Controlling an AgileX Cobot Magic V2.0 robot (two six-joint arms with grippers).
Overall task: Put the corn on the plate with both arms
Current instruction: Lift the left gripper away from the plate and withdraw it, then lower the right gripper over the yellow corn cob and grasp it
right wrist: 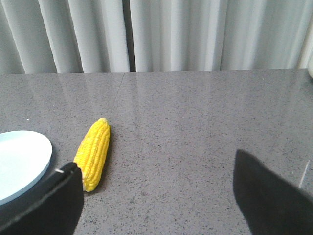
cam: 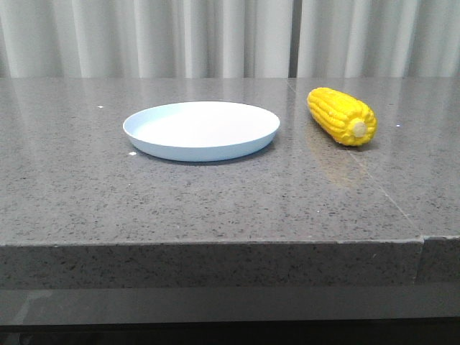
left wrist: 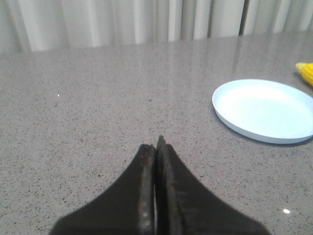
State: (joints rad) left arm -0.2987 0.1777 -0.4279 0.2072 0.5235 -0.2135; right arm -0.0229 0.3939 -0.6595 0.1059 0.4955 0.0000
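Observation:
The yellow corn (cam: 342,116) lies on the grey table to the right of the pale blue plate (cam: 201,129), a short gap from its rim, stub end toward the front. Neither gripper shows in the front view. In the left wrist view my left gripper (left wrist: 157,145) is shut and empty over bare table; the plate (left wrist: 265,110) lies ahead to its right, and a sliver of corn (left wrist: 306,72) shows beyond it. In the right wrist view my right gripper (right wrist: 154,166) is wide open and empty; the corn (right wrist: 93,152) lies just beyond one fingertip (right wrist: 66,181), with the plate's edge (right wrist: 22,164) beside it.
The grey speckled table (cam: 215,194) has its front edge (cam: 215,244) near the camera. A seam (cam: 374,180) runs through the tabletop on the right. White curtains (cam: 215,36) hang behind the table.

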